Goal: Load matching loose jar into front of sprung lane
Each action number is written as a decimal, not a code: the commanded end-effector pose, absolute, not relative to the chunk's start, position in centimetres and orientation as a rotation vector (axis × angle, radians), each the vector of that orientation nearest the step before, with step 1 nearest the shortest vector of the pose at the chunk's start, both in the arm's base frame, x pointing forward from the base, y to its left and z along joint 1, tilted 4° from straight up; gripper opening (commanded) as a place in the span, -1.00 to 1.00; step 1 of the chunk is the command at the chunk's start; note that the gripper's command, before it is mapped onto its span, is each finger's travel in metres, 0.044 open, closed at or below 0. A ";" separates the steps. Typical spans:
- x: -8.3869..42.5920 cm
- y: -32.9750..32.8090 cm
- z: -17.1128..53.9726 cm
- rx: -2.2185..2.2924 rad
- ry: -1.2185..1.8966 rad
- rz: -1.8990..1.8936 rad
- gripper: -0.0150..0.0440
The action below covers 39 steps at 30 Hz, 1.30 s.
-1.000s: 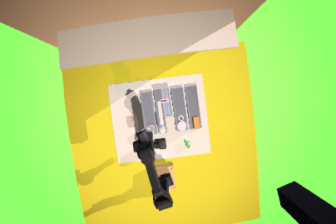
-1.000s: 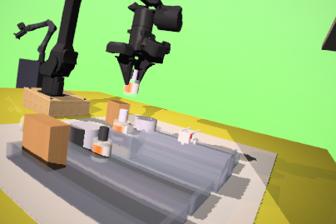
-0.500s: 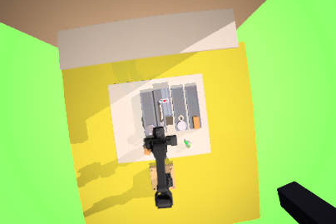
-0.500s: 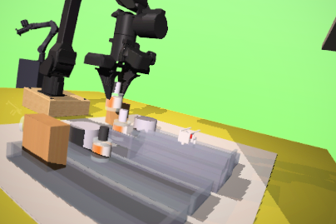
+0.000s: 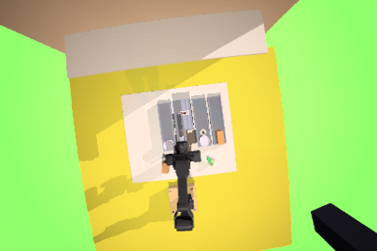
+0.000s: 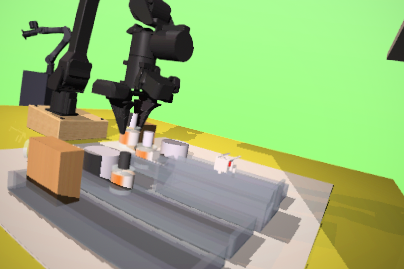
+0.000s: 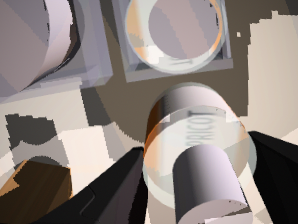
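My gripper is shut on a jar with a white cap and an orange-and-white label reading APRICOT in the wrist view. The held jar is upright, just outside the lane front. I cannot tell its exact height. The lane jar, also white-capped with an orange label, stands behind the low front stop. A white piece with a red mark is farther back on the sprung lane. The pusher plate's contact with the lane jar is not clear.
A dark-capped jar and a pale round tub share a neighbouring lane. Another pale tub stands on the other side. An orange box fills an outer lane front. Another box lies near the gripper.
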State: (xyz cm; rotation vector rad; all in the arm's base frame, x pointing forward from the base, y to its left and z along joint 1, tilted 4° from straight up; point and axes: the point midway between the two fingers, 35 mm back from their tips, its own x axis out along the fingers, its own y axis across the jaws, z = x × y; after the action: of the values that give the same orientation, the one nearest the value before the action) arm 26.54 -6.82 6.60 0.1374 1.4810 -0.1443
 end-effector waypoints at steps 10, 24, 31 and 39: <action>27.1 -6.9 6.5 0.137 1.476 -0.138 -0.49; 27.6 -7.0 6.5 0.137 1.475 -0.138 -0.49; 27.9 -7.0 6.6 0.137 1.475 -0.138 -0.49; 28.2 -7.1 6.6 0.137 1.475 -0.138 -0.49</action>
State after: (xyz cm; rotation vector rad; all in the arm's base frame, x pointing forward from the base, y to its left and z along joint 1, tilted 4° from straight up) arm 27.46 -6.97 6.30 0.1375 1.4966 -0.1401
